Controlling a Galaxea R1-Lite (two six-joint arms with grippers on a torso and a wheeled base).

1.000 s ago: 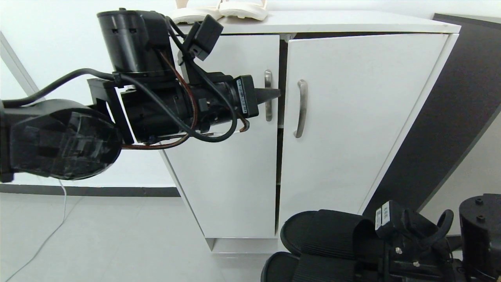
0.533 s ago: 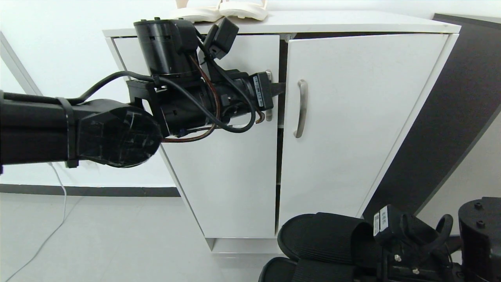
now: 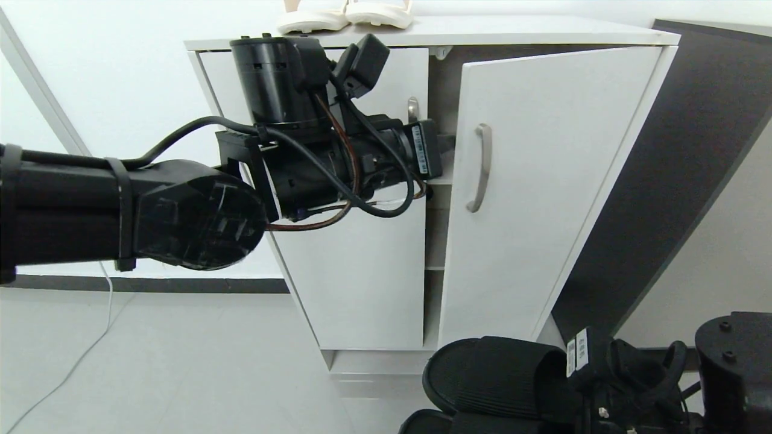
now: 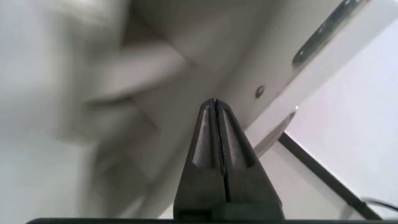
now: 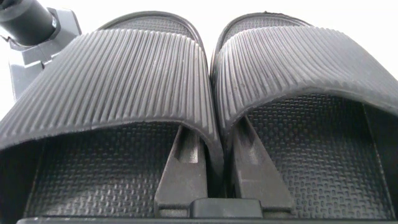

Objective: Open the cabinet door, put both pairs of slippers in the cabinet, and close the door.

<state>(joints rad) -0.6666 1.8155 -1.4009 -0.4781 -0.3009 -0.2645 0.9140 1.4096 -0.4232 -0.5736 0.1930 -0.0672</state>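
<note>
- My left pincer (image 3: 447, 142) is clenched on nothing. Its tip pokes into the dark gap between the two doors of the white cabinet (image 3: 512, 27), upper middle of the frame.
- The right door (image 3: 543, 181) stands ajar, and its handle (image 3: 480, 167) is uncovered.
- The left door (image 3: 362, 271) sits flush, with my left arm across much of it.
- Shelf edges (image 3: 435, 268) show through the narrow gap.
- White slippers (image 3: 344, 15) lie on the cabinet's top, at the upper edge.
- My right pincer (image 5: 214, 134) grasps the black slippers (image 3: 500, 380) at lower right, before the ajar door's foot.
- The right wrist view shows its fingers (image 5: 186, 168) under the straps, pinching the slippers' inner sides together.
- A thin cable (image 3: 66, 374) lies on the floor (image 3: 181, 374) at lower left.
- A dark wall panel (image 3: 693, 150) stands just right of the cabinet.
</note>
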